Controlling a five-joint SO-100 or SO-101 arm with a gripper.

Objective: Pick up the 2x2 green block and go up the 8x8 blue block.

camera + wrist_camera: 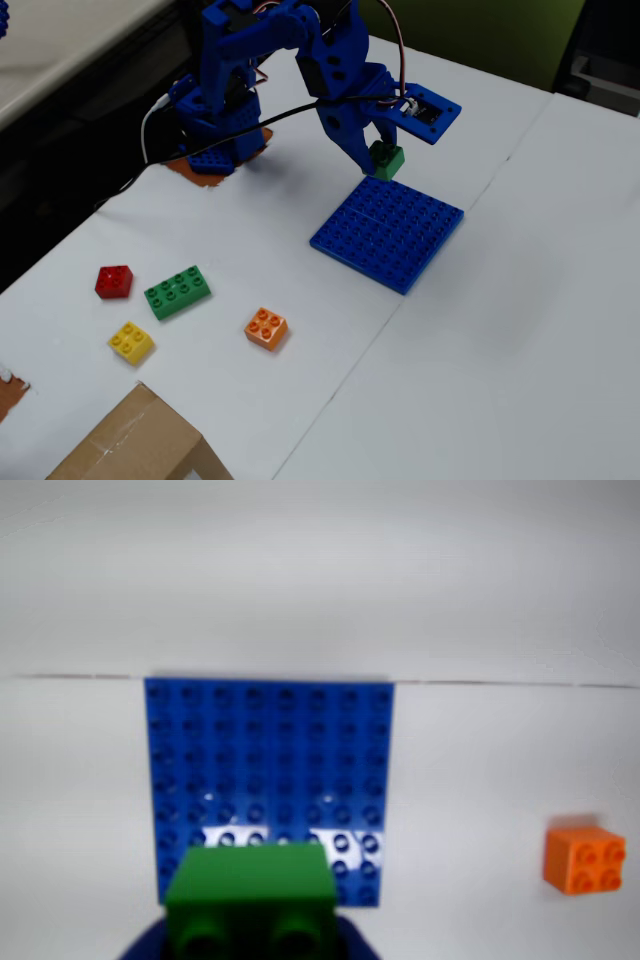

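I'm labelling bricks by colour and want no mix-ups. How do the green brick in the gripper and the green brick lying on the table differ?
The 2x2 green block is small and square; the longer green brick has eight studs. The 2x2 green block is held in the gripper above the edge of the 8x8 blue block; the longer green brick lies free on the table. Both are green studded plastic.

small green plastic 2x2 brick [251, 892] bottom centre, blurred, overlapping near edge of flat blue studded square baseplate [270, 750] | glare on baseplate's near studs | small orange four-stud brick [585, 859] right, well apart, on white counter [480, 810]
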